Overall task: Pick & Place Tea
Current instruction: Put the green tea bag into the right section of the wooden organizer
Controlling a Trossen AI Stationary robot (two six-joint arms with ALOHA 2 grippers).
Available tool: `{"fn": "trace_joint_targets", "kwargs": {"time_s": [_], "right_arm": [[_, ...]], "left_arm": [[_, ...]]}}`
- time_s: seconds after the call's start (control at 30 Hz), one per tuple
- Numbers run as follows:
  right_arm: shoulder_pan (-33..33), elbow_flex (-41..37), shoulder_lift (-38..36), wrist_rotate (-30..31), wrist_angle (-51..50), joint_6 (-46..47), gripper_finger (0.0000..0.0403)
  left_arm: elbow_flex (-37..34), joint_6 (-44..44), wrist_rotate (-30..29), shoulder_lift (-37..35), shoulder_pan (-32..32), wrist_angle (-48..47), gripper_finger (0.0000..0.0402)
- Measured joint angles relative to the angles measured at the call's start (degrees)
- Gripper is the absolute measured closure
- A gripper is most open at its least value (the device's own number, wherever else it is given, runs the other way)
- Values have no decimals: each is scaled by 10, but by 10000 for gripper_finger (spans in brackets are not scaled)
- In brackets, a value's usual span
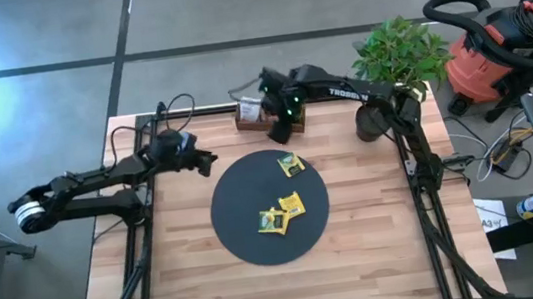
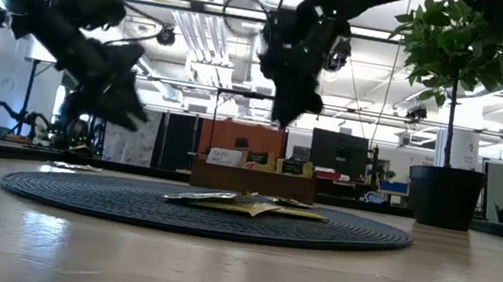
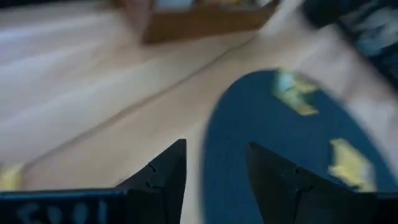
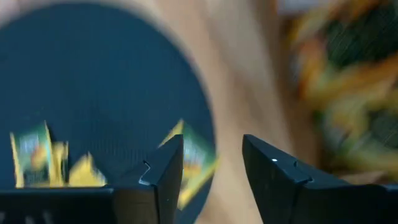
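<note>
Several yellow-green tea packets lie flat on the black disc (image 1: 246, 232): one (image 1: 291, 165) near its far edge, and a small overlapping group (image 1: 282, 213) near its middle. They also show in the low view (image 2: 242, 202). My right gripper (image 1: 284, 129) (image 4: 212, 168) hangs open and empty above the disc's far edge, between the disc and the wooden tray (image 1: 251, 117). The far packet (image 4: 198, 158) lies below it. My left gripper (image 1: 209, 161) (image 3: 216, 168) is open and empty, raised by the disc's far-left rim.
The wooden tray stands at the table's far edge. A potted plant (image 1: 382, 106) stands at the far right of the table. A red shop vacuum (image 1: 492, 53) is on the floor beyond the right edge. Bare wood lies near the front edge (image 1: 283, 294).
</note>
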Motion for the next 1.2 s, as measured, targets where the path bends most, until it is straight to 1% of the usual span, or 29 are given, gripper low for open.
{"fn": "trace_joint_targets", "kwargs": {"time_s": [0.07, 0.27, 0.43, 0.57, 0.67, 0.8, 1.0, 1.1, 1.2], "right_arm": [[6, -25, 0, -5, -27, 14, 245], [34, -103, 0, -6, -37, 73, 259], [67, -158, -1, -7, -28, 154, 269], [80, -210, -8, -6, 11, 222, 272], [82, -257, -32, -6, 76, 279, 273], [82, -339, -92, -6, 179, 378, 273], [76, -472, -173, -4, 307, 519, 268], [75, -514, -181, -9, 378, 572, 264], [75, -530, -179, -12, 415, 598, 261]], "left_arm": [[0, 2, 20, 3, 0, 36, 243], [5, 2, 25, 37, 0, 107, 243], [46, 22, 58, 104, 0, 113, 243], [86, 44, 86, 162, 0, 114, 243], [113, 52, 104, 198, 0, 113, 243], [144, 62, 124, 231, -1, 113, 243], [173, 91, 128, 261, -2, 111, 243], [194, 125, 149, 283, -4, 112, 243], [224, 155, 182, 317, -7, 113, 243]]}}
